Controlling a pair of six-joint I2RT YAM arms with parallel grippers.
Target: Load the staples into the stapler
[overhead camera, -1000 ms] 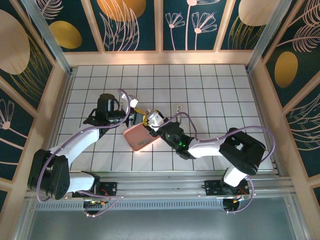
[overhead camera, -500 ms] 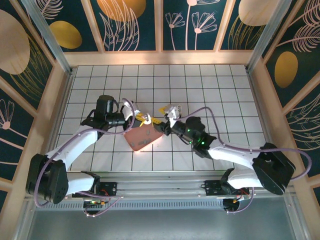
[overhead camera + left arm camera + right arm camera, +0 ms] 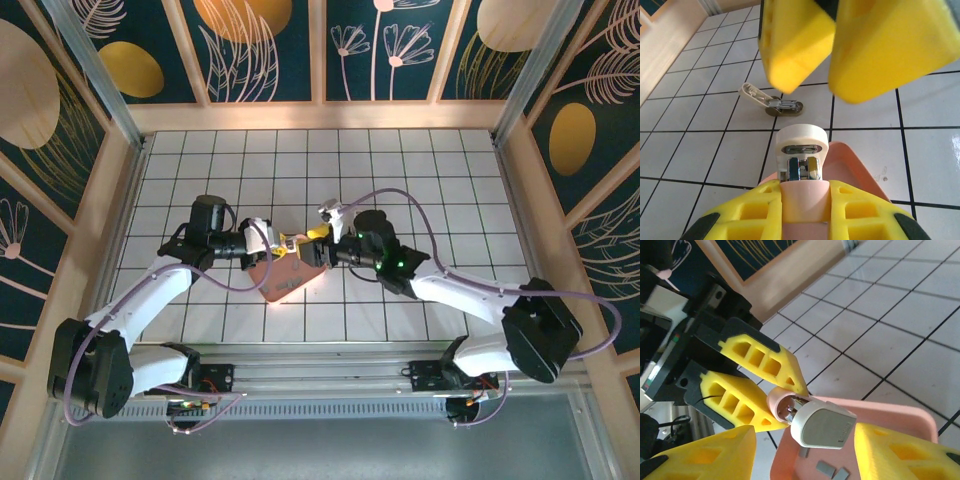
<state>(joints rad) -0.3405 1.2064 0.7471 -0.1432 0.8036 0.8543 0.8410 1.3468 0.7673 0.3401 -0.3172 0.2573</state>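
Two arms meeting over a pink tray (image 3: 900, 412) on a white tiled table (image 3: 400, 170). The left gripper (image 3: 805, 187) reaches in from the tray's left side, its yellow fingers (image 3: 760, 360) pressed against the pink body of a small stapler (image 3: 802, 145), which it holds well above the tray's far edge. The stapler's white cap end stands raised, with metal parts showing in its slot. The right gripper (image 3: 805, 432) comes from the tray's right side with its jaws spread, both fingers above the stapler's cap and neither touching it. The staples (image 3: 827, 469), small grey strips, lie loose on the tray floor. Beyond the tray, a small white-and-metal object (image 3: 772, 102) rests on the tiles; what it is cannot be told.
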